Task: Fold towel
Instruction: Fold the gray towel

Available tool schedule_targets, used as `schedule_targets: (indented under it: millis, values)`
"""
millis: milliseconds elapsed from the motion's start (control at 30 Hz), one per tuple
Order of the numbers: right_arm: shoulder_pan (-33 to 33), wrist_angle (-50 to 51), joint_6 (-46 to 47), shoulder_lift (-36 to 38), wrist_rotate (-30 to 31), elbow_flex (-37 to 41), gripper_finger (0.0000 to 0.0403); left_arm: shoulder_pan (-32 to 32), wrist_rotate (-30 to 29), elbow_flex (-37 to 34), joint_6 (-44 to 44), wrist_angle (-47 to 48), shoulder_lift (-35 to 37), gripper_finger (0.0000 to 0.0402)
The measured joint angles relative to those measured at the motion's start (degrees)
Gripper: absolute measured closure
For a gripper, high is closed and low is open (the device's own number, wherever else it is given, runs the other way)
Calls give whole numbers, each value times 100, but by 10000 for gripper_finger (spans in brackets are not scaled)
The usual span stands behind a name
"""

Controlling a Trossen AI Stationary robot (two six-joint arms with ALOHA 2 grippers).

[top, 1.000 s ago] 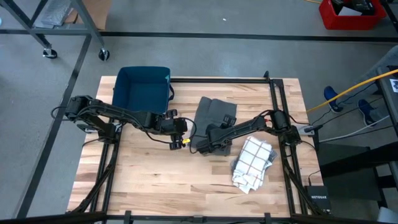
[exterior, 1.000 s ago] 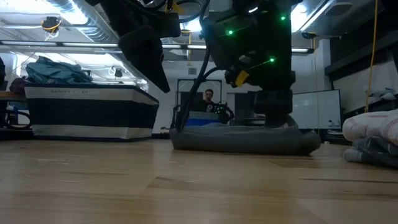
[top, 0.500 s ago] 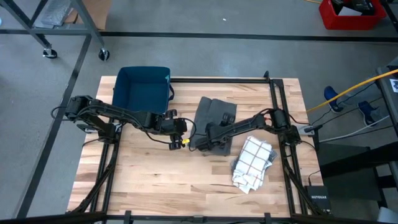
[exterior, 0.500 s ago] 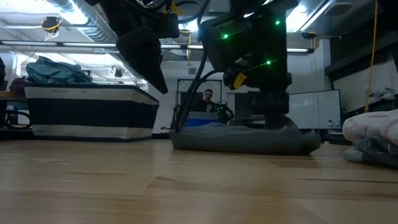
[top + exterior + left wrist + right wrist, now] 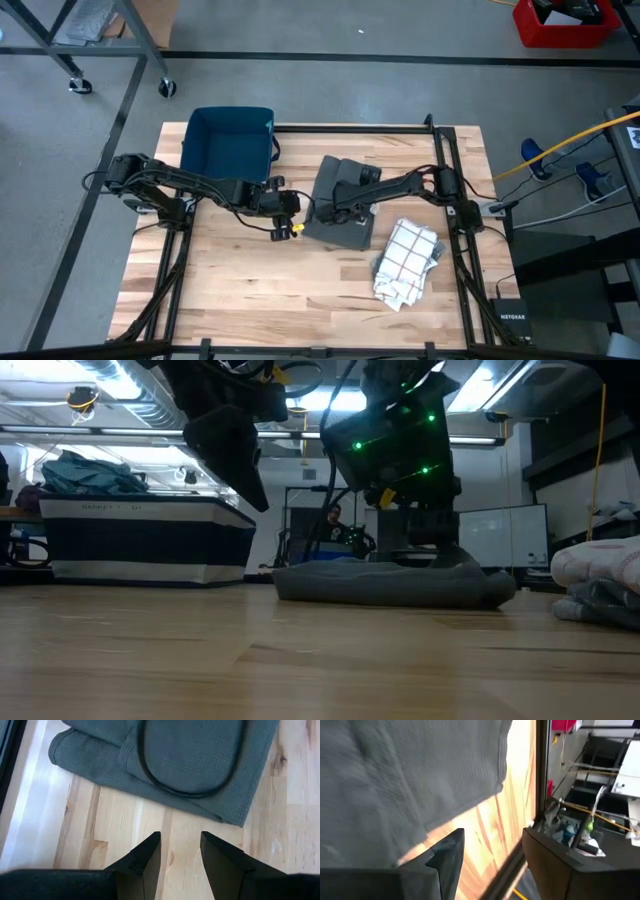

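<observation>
A grey towel lies folded in several layers near the table's middle; it is a low flat pile in the low view. My right gripper is open and low over the towel's middle, and its wrist view shows the towel at the upper left and bare wood between the fingers. My left gripper is open and held above the table just left of the towel. Its fingers point at bare wood short of the towel's edge. My right gripper comes at the towel from above, over its middle layers. Whether its fingers touch the cloth, I cannot tell. The towel lies flat on the table.
A blue bin stands at the far left. A white checked cloth lies bunched near the right edge. Black frame rails run along the table's sides and far edge. Bare wood lies toward the near edge. A black cable loop hangs before the left wrist camera.
My right gripper has moved from the towel's near part toward the far edge, to the towel's middle, staying low. The towel's near part, uncovered, lies flat where it was.
</observation>
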State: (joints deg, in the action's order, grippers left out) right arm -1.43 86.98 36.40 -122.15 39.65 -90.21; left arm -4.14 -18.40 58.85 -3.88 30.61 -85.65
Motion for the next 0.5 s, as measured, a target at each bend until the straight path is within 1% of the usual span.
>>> schedule_targets:
  millis: [167,333,433,500]
  values:
    - [131,117,-70,0,-480,0,202,0,3,0,58,-133,0,272]
    - [3,138,-7,28,-890,3,205,37,215,-83,629,-420,0,272]
    - [-148,156,254,204,-1133,7,205,125,581,-363,881,-894,0,278]
    - [-278,165,537,441,-1287,7,205,182,1009,-583,1054,-1205,0,284]
